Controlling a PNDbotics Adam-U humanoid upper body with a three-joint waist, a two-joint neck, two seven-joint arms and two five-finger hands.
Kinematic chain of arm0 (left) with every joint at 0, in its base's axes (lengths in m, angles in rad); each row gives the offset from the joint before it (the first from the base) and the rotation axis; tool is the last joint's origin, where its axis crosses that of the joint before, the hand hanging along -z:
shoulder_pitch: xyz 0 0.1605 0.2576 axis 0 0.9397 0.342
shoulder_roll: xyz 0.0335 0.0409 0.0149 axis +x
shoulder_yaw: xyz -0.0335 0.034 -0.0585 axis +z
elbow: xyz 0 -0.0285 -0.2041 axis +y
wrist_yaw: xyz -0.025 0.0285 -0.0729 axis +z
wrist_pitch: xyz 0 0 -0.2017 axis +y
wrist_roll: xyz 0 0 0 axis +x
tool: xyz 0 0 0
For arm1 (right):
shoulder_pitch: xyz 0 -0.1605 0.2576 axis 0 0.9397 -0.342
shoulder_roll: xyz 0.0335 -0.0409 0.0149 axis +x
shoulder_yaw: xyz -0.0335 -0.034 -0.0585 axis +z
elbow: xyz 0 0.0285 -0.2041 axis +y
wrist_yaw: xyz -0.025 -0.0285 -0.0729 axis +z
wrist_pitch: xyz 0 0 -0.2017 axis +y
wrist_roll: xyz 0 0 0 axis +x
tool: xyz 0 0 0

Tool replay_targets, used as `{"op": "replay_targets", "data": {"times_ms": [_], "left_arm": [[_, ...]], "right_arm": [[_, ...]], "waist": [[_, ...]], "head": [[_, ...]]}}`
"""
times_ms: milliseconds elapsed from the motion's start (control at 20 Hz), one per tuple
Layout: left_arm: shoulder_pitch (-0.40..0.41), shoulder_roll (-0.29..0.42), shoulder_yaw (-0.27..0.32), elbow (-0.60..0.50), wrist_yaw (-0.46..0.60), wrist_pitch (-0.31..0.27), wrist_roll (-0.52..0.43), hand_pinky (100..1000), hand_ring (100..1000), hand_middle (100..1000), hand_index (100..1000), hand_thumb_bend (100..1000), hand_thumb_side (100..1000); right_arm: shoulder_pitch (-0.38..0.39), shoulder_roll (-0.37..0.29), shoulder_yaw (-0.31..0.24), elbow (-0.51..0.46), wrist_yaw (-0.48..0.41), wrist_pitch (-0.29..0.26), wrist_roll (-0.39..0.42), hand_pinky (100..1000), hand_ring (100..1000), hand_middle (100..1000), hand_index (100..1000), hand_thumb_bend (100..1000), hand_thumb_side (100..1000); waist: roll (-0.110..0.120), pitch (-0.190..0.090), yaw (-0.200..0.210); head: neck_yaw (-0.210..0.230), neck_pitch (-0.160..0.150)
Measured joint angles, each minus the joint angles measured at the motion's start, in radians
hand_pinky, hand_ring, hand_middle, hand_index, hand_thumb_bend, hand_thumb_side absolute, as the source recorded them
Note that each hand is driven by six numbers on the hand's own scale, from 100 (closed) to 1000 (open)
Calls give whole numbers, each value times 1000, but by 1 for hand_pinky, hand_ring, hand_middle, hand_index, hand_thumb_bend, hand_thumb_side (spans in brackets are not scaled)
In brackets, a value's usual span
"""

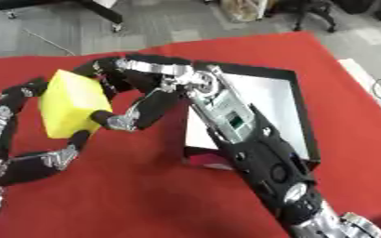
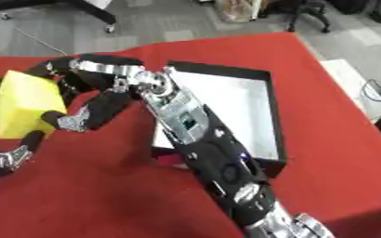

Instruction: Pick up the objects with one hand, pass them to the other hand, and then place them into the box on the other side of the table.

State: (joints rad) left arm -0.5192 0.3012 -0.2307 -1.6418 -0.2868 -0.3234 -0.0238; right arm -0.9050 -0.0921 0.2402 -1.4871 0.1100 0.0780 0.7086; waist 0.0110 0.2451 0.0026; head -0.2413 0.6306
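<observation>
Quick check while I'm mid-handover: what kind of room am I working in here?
Probably an office or lab. A table under a red cloth stands on a grey tiled floor, with black wheeled chair or stand legs beyond it and cables trailing on the right.

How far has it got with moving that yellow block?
The yellow block is already off the red table, so the pick-up looks done. Right now it is mid-handover: the left hand and the right hand both have fingers curled around it. What is left is the left hand letting go and the block going into the black box.
</observation>
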Motion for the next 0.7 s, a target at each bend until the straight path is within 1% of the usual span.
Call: {"op": "replay_targets", "data": {"times_ms": [250, 450, 700], "left_arm": [[6, 0, 7, -1, 4, 0, -6, 1000, 796, 648, 870, 630, 403], [19, 6, 19, -3, 10, -1, -4, 1000, 800, 651, 873, 652, 413], [45, 32, 38, -7, 28, 5, 10, 1000, 800, 649, 871, 649, 411]], "right_arm": [[1, -1, -4, -5, -13, 23, -21, 725, 690, 716, 561, 100, 100], [9, -6, -12, -10, -18, 30, -35, 723, 690, 715, 561, 100, 100], [17, -33, -23, -12, -18, 24, -54, 722, 690, 715, 562, 100, 100]], "waist": [[0, 0, -3], [0, 0, -8], [0, 0, -17]], "head": [[1, 0], [1, 0], [1, 1]]}}
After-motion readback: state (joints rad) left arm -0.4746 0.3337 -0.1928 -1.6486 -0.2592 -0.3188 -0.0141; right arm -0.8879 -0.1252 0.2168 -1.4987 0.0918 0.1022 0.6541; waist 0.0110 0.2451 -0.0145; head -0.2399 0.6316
